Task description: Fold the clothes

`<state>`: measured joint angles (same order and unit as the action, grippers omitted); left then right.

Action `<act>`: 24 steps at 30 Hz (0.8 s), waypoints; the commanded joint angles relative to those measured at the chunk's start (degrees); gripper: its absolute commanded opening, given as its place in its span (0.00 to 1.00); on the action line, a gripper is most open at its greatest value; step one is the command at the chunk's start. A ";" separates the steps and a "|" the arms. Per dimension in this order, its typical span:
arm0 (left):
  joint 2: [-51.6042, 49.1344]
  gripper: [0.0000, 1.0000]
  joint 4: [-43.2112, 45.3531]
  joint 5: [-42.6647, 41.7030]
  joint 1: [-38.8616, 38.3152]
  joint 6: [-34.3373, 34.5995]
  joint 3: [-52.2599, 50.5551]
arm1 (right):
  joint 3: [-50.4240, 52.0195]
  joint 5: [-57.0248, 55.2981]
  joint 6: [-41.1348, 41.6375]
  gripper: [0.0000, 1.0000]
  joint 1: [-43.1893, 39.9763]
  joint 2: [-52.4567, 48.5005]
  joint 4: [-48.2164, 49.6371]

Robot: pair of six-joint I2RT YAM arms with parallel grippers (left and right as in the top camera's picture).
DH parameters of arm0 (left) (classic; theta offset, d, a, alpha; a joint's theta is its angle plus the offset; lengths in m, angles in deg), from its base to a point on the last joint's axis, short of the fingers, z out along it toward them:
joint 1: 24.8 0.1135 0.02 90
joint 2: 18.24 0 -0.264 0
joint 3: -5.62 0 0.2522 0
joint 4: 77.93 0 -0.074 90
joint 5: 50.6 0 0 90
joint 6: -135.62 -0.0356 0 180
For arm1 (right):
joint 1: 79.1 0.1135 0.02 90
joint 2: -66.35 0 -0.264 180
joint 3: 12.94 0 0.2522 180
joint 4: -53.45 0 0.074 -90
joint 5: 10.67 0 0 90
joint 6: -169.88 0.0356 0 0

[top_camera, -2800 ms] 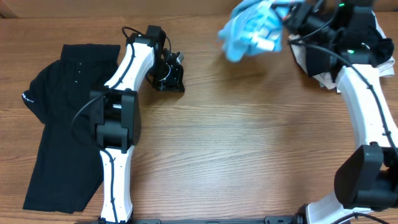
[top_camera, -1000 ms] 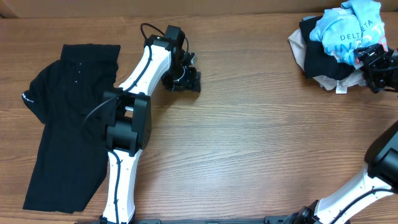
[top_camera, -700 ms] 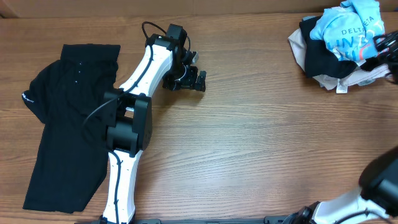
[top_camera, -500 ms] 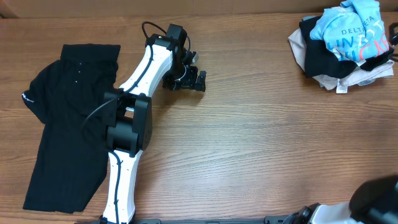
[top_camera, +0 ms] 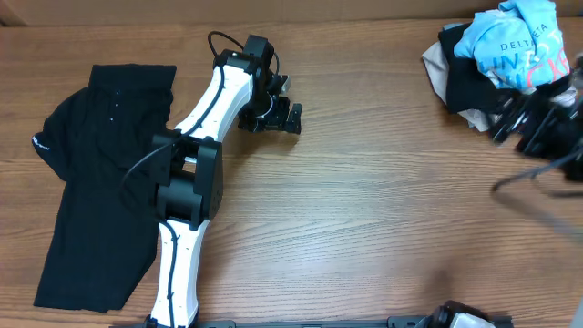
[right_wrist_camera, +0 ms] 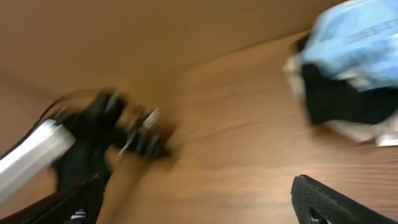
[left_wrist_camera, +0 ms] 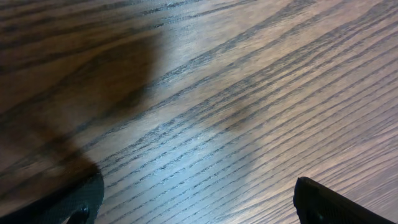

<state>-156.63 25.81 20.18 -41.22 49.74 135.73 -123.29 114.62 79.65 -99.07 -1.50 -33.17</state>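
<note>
Jaws of the left gripper stand released, spread wide over bare table; the right gripper is likewise released, with nothing between its fingers, and motion-blurred. The light blue T-shirt sits crumpled on the clothes pile at upper right of the overhead frame, with no clear long axis and its blue and red lettering upright, reading left to right. Versus half a second earlier, the right arm is back in frame below the pile; left arm and shirt are unchanged.

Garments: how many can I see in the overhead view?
4: a black garment flat at the left; piled at far right, a light blue T-shirt on a black piece and a whitish one. Others may hide underneath.
</note>
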 commanded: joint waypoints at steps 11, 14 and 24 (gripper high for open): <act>-1.01 1.00 0.00 1.86 0.28 -0.70 -0.50 | -0.96 -9.44 4.74 1.00 8.35 5.22 -12.96; -1.01 1.00 0.00 1.86 0.28 -0.70 -0.48 | -0.90 -13.94 4.74 1.00 8.35 4.61 -12.44; -1.01 1.00 0.00 1.86 0.28 -0.70 -0.50 | 19.10 -29.53 4.74 1.00 17.55 12.85 15.02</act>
<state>-156.63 25.81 20.18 -41.20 49.72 135.73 -113.20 92.55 84.35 -84.82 5.80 -24.08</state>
